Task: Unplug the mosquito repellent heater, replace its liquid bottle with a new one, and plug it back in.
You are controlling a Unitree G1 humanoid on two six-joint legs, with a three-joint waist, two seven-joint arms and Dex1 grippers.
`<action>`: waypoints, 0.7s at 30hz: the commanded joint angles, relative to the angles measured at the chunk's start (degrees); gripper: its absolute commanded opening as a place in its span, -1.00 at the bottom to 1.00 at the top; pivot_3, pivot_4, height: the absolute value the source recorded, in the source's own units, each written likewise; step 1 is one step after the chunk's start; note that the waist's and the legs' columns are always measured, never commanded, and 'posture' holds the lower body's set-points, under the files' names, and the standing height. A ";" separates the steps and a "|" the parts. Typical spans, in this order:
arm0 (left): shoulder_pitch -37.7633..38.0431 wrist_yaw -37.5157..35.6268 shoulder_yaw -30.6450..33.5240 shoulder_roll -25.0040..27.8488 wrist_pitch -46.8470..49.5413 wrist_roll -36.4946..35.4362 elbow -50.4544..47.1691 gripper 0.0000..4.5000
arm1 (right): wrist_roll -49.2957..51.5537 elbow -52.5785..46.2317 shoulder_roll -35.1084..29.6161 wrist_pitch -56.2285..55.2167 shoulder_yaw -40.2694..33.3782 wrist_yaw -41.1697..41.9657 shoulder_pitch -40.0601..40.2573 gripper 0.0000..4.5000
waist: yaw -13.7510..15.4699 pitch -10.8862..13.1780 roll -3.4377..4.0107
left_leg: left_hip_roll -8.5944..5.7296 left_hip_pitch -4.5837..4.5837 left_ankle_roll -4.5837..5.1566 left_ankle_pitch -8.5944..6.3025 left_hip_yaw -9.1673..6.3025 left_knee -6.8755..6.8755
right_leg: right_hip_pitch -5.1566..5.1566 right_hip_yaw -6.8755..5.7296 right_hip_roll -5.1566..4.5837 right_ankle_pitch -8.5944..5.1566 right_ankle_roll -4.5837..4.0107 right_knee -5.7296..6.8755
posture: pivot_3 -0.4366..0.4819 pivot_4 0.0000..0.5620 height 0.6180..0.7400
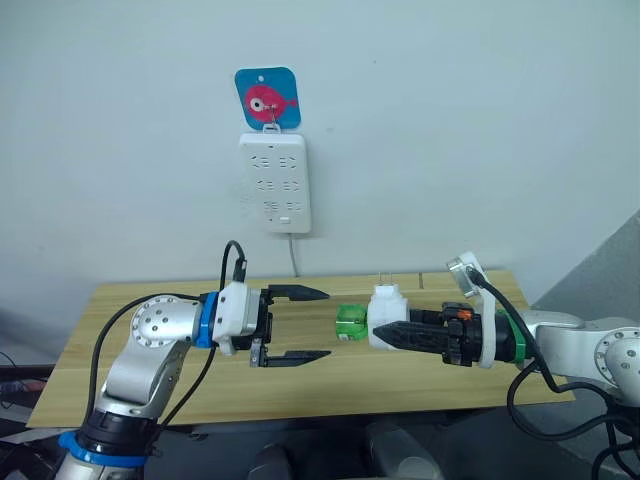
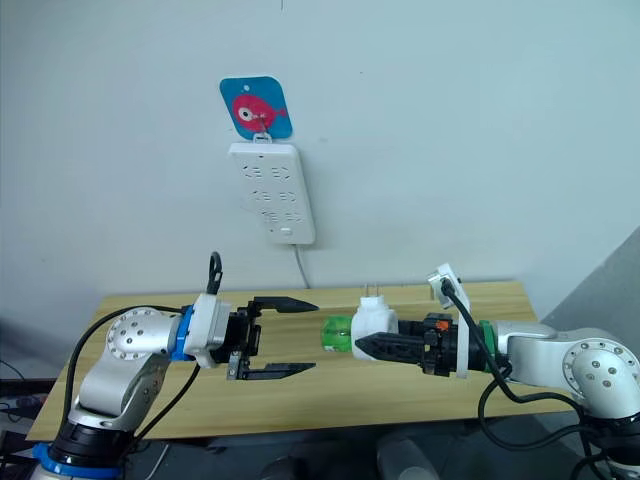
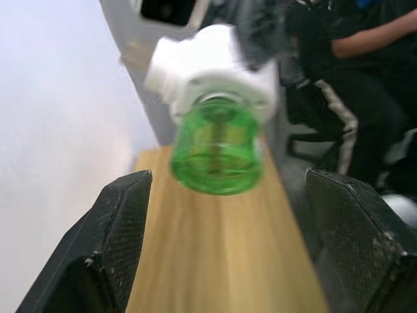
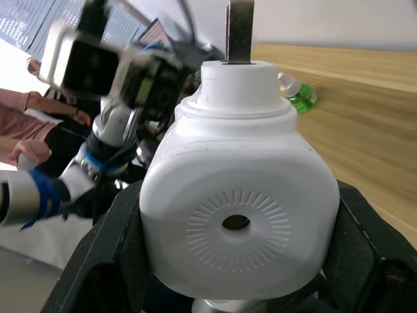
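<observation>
My right gripper [image 1: 388, 328] is shut on the mosquito repellent heater [image 1: 386, 312], a white rounded unit held above the table with its two prongs [image 1: 384, 279] pointing toward the wall. The right wrist view shows its vented face [image 4: 238, 225]. A green liquid bottle [image 1: 351, 322] sticks out of the heater sideways, toward my left gripper [image 1: 329, 323]. That gripper is open and level with the bottle, its tips just short of it. In the left wrist view the bottle [image 3: 215, 153] hangs between and beyond the fingers [image 3: 117, 241]. A second small green bottle [image 4: 296, 94] with a pale cap lies on the table.
A white multi-socket power strip [image 1: 275, 183] hangs on the wall under a blue fish hook [image 1: 267, 98], its cable dropping behind the wooden table [image 1: 150, 300]. A seated person in dark clothes [image 3: 365, 39] and a pink sleeve [image 4: 26, 124] show beyond the table.
</observation>
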 commanded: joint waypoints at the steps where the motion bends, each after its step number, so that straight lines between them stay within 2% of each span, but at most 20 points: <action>1: -1.59 2.22 0.16 -2.76 -9.31 3.27 1.92 0.75 | 2.02 -0.70 0.00 -0.47 -1.54 0.00 -0.73 0.34 | 0.26 -0.01 0.00 | 0.00 0.01 0.00 0.00 0.00 0.02 | 0.03 0.00 0.00 0.00 0.00 0.00 | -0.56 -0.75 0.89; 5: -5.55 4.35 -2.13 -5.80 -14.80 7.18 6.60 0.75 | 2.41 -0.73 0.26 -0.49 -1.19 -0.50 -1.33 0.34 | 0.37 -0.02 -0.02 | -0.04 0.03 0.00 0.00 0.00 0.06 | 0.09 0.01 0.00 0.01 0.02 -0.01 | -0.56 -0.76 0.89; 10: -6.89 3.28 -4.36 -5.54 -17.68 7.26 9.79 0.75 | 2.76 -0.86 0.26 -0.35 -1.14 -0.87 -1.75 0.34 | 0.21 -0.03 0.00 | -0.01 0.05 0.01 0.00 0.00 0.03 | 0.06 0.00 0.02 0.02 0.04 0.00 | -0.57 -0.77 0.89; 21: -7.89 4.30 -7.50 -6.01 -15.48 6.03 9.88 0.75 | 3.08 -1.31 0.68 -0.51 -1.01 -1.46 -1.85 0.34 | 0.21 -0.04 0.00 | -0.01 0.17 0.00 0.00 -0.02 0.06 | 0.20 -0.01 0.03 0.03 0.05 0.02 | -0.59 -0.79 0.89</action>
